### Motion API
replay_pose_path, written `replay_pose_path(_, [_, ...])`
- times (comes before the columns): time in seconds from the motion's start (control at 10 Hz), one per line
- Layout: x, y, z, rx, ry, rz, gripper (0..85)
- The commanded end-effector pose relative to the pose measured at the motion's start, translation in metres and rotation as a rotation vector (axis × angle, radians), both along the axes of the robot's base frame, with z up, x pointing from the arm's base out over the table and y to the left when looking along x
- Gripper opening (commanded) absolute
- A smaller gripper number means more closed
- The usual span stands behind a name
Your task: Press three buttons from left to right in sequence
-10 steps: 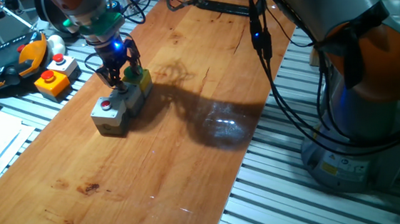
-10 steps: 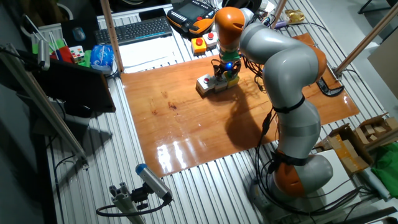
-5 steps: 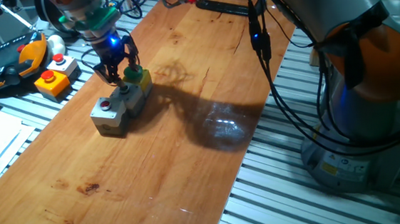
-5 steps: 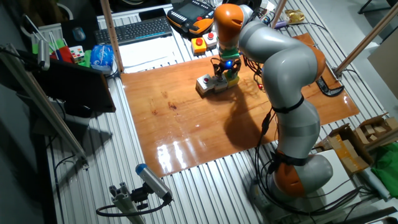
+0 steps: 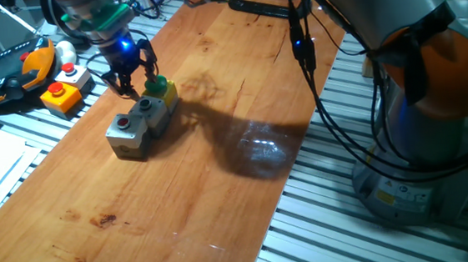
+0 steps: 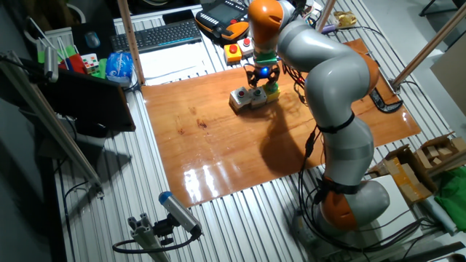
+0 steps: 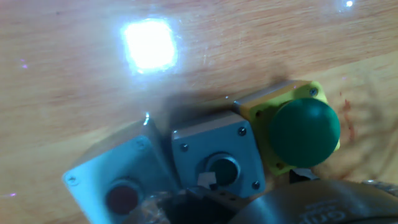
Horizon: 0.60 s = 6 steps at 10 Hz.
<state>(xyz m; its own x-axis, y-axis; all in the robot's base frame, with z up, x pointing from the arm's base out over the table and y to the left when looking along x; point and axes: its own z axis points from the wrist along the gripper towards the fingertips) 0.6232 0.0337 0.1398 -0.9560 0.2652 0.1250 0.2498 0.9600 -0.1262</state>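
Observation:
The three buttons stand in a joined row on the wooden table [image 5: 222, 190]: a grey box with a red button [image 5: 124, 123], a grey box with a small button [image 5: 146, 107], and a yellow box with a big green button [image 5: 159, 87]. The gripper [image 5: 135, 78] hangs a little above the middle and green boxes, touching nothing. The other fixed view shows the row [image 6: 251, 95] with the gripper [image 6: 261, 76] just over it. From the hand view, the red button [image 7: 121, 196], the middle button [image 7: 221, 169] and the green button [image 7: 304, 131] lie below the hand.
A separate orange box with a red button [image 5: 61, 93] and a lone grey box with a red button [image 5: 74, 74] sit off the table's far left edge beside a teach pendant [image 5: 8, 75]. A black bar [image 5: 262, 8] lies at the table's far end. Cables [image 5: 313, 74] hang by the right side.
The gripper has lifted off the middle box and drifted slightly towards the far left; the boxes have not moved.

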Motion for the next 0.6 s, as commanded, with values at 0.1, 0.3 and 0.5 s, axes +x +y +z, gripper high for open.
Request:
replay_pose_path(0.1, [-0.0011,0.0018,0.0007,0.021,-0.017,-0.084,57.7])
replay_pose_path(0.3, [-0.001,0.0019,0.0008,0.011,-0.025,-0.102,57.3])
replay_pose_path(0.5, [-0.0014,0.0013,0.0014,0.0,-0.021,-0.102,57.7])
